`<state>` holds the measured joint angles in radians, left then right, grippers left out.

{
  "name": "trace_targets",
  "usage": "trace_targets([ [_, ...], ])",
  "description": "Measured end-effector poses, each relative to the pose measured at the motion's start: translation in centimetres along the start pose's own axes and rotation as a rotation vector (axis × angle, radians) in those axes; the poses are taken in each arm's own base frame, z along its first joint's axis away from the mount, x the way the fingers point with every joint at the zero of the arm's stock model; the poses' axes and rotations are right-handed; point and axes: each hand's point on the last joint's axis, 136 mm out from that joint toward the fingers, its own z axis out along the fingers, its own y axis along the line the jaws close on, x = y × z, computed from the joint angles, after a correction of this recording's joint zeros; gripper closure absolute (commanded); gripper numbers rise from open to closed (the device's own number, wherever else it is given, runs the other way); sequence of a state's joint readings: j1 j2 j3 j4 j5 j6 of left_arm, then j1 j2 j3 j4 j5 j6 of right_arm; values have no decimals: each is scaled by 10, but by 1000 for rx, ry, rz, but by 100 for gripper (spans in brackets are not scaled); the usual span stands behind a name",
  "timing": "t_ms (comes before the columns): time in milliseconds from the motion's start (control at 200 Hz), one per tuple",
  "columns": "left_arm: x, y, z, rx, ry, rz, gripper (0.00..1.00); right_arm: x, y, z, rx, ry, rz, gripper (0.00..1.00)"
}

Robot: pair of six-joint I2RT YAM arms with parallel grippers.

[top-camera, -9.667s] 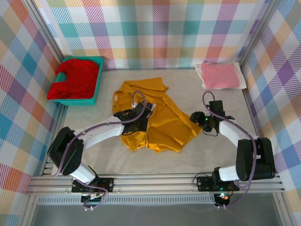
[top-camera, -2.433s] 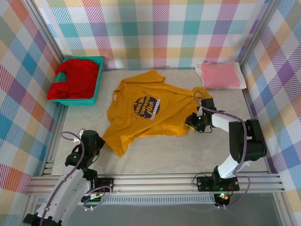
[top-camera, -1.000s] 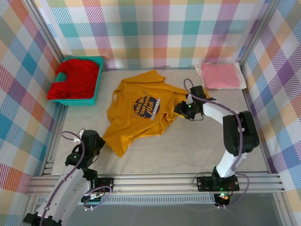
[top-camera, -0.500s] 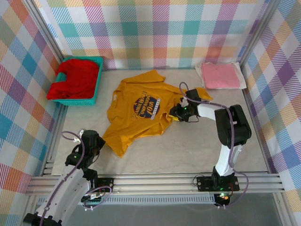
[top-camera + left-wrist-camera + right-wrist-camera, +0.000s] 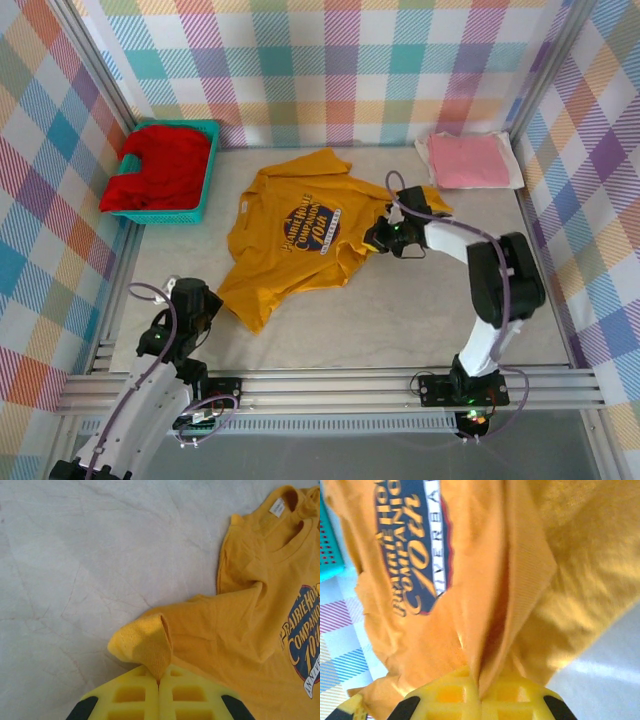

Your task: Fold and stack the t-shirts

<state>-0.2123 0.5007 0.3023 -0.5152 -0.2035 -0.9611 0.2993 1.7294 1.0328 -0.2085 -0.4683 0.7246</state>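
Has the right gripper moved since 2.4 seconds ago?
Yes. The right gripper, shut on the mustard-yellow cloth t-shirt, has moved left, away from the folded pink t-shirt, towards the teal plastic basket.

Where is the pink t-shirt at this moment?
In the top external view, the pink t-shirt lies folded in the far right corner of the table, beyond the right gripper, which pinches the mustard-yellow t-shirt.

At bottom centre the right claw (image 5: 480, 694) pinches a raised fold of the mustard-yellow t-shirt (image 5: 570, 570); its dark print (image 5: 415, 555) lies upper left.
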Motion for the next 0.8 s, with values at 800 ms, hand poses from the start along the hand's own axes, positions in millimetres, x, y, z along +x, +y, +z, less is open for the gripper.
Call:
trace_targets([
  [800,17,28,-25,-51,61,-192,100,108,-162,-154,188,-187,594,81],
])
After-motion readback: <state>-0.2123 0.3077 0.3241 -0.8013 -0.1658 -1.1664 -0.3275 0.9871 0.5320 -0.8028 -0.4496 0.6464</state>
